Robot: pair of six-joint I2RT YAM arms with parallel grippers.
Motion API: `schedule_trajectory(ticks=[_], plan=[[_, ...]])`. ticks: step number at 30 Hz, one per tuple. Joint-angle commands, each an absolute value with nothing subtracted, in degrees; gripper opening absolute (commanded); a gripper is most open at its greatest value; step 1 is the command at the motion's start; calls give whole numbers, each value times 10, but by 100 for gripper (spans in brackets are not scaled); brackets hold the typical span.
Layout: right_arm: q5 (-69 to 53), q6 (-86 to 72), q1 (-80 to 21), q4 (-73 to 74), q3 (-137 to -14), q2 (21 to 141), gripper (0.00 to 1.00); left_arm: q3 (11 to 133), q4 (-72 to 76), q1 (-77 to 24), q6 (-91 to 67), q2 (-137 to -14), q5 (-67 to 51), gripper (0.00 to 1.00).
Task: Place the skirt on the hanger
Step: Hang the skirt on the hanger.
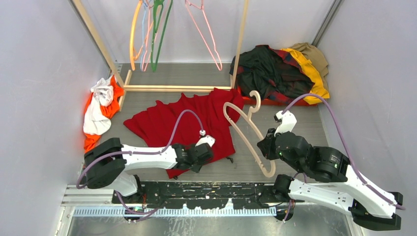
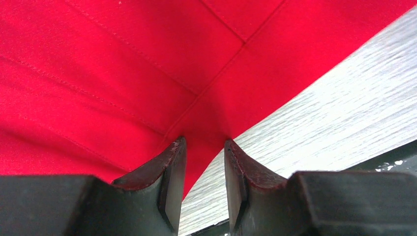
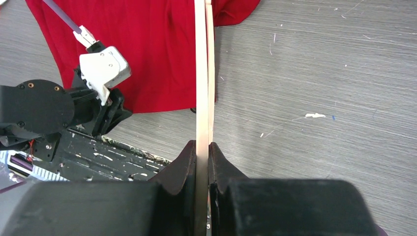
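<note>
The grey wood-grain tabletop [image 1: 295, 98] carries everything. One wooden rack [image 1: 177, 88] stands at the back. An orange hanger [image 1: 132, 39], a green hanger [image 1: 158, 39] and a pink hanger [image 1: 204, 34] hang from it. Paler ones between the orange and the green are too tangled to count.

One red skirt [image 1: 192, 118] lies spread on the tabletop at the centre, just in front of the rack's base. Its near edge lies under the left arm's wrist.

There are two heaps of clothes. At the back right are a red-and-black plaid shirt [image 1: 268, 73], a yellow garment [image 1: 312, 73] and a tan garment [image 1: 310, 51]. At the left wall are an orange garment [image 1: 115, 93] and a white garment [image 1: 96, 118].

One cream hanger [image 3: 201, 73] lies just right of the skirt. Its hook points toward the back, and its far shoulder overlaps the skirt's right edge in the overhead view.

There are two arms. The left arm [image 1: 147, 157] reaches low and nearly straight from its base toward the centre. The left jaws stand apart at the skirt's edge. A corner of red cloth dips into the gap, and no pad presses it.

The right arm [image 1: 319, 167] is folded, its elbow out to the right and its wrist turned toward the centre. The right jaws are clamped on the hanger, which runs edge-on from them toward the skirt's corner.
</note>
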State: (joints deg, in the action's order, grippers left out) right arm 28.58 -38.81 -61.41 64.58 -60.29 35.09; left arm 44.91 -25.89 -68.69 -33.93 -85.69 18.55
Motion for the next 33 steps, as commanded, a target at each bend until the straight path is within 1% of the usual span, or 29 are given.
schedule_trajectory(ticks=[1, 11, 17, 19, 22, 23, 27, 33], plan=[[304, -398, -617, 632, -621, 341, 1, 466, -181, -704, -316, -864, 193, 35], [288, -395, -617, 628, -615, 335, 1, 448, -143, -715, -316, -882, 210, 35], [273, -392, -617, 613, -601, 339, 1, 445, -153, -715, -333, -907, 251, 35], [271, -391, -617, 612, -600, 339, 1, 451, -168, -714, -343, -915, 270, 28], [269, -392, -617, 614, -602, 339, 1, 459, -186, -715, -350, -911, 288, 10], [267, -392, -617, 615, -602, 339, 1, 460, -189, -715, -350, -904, 291, 7], [263, -393, -617, 618, -604, 340, 1, 469, -210, -712, -346, -870, 305, 3], [242, -387, -617, 628, -622, 331, 1, 495, -250, -683, -332, -819, 282, 3]])
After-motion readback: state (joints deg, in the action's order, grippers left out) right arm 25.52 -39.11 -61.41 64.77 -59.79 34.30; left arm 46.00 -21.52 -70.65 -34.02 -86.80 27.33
